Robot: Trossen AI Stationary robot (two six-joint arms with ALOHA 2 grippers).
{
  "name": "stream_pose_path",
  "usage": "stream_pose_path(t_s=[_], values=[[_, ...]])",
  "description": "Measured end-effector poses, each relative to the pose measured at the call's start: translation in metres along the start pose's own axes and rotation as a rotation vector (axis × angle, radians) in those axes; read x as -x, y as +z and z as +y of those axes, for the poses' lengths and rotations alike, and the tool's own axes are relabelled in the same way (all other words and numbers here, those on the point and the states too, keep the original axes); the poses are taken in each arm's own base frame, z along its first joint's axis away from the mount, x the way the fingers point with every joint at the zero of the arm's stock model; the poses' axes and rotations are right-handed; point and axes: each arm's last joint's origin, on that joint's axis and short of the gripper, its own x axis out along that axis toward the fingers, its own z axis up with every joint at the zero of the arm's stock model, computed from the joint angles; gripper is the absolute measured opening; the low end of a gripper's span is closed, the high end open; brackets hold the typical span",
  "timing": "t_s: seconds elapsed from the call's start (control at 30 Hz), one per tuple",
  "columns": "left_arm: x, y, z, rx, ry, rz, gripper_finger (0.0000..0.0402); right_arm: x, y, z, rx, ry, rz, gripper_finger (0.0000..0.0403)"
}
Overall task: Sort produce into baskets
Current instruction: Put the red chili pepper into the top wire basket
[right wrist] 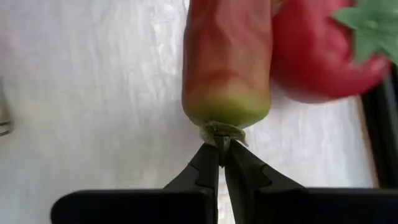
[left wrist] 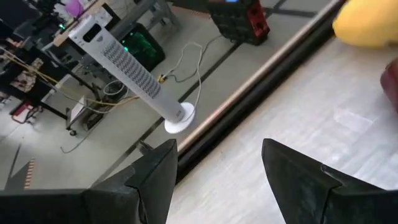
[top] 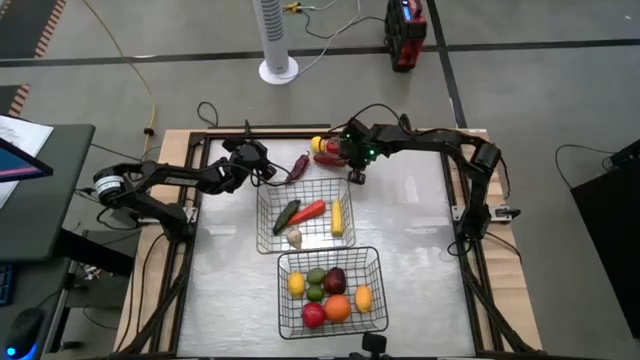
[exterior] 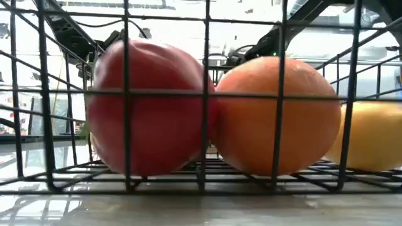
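Beside a red tomato [right wrist: 323,56] with a green calyx lies a red pepper [right wrist: 227,62], green at its stem end, and my right gripper [right wrist: 221,152] is shut on it. Both sit at the table's far edge [top: 328,156], next to a yellow lemon [top: 319,143]. My left gripper [left wrist: 217,180] hovers open, with nothing between its fingers, left of a dark red pepper [top: 298,167] lying on the table. The far basket [top: 262,232] holds vegetables. The near basket [top: 283,318] holds fruit. My right gripper pinches the red pepper's short green stem [right wrist: 219,132] between its two fingertips. The fingers slant down and lie in line with the pepper, which stretches away from them. Whether the pepper is clear of the table I cannot tell.
In the low view an apple [exterior: 151,107], an orange [exterior: 279,116] and a lemon [exterior: 374,135] fill the near basket's mesh. The far basket holds a corn cob [top: 338,216], a red pepper [top: 311,210], a dark green vegetable [top: 286,216] and garlic [top: 294,238]. A white tower fan [top: 277,35] stands beyond the table.
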Motion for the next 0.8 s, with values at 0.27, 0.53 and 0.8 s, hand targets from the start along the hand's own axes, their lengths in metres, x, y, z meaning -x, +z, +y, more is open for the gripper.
stream_pose_path(t_s=[0.27, 0.53, 0.8], values=[[0.008, 0.008, 0.009, 0.041, 0.052, -0.036, 0.0224, 0.052, 0.008, -0.003, 0.0, -0.127, -0.096, 0.0044], [0.009, 0.007, 0.011, 0.029, 0.068, -0.019, 0.0224, 0.11, 0.014, 0.017, 0.075, -0.022, -0.265, 0.0045], [0.011, 0.006, 0.013, 0.02, 0.09, -0.003, 0.0224, 0.127, 0.02, 0.075, 0.324, 0.282, -0.336, 0.0046]])
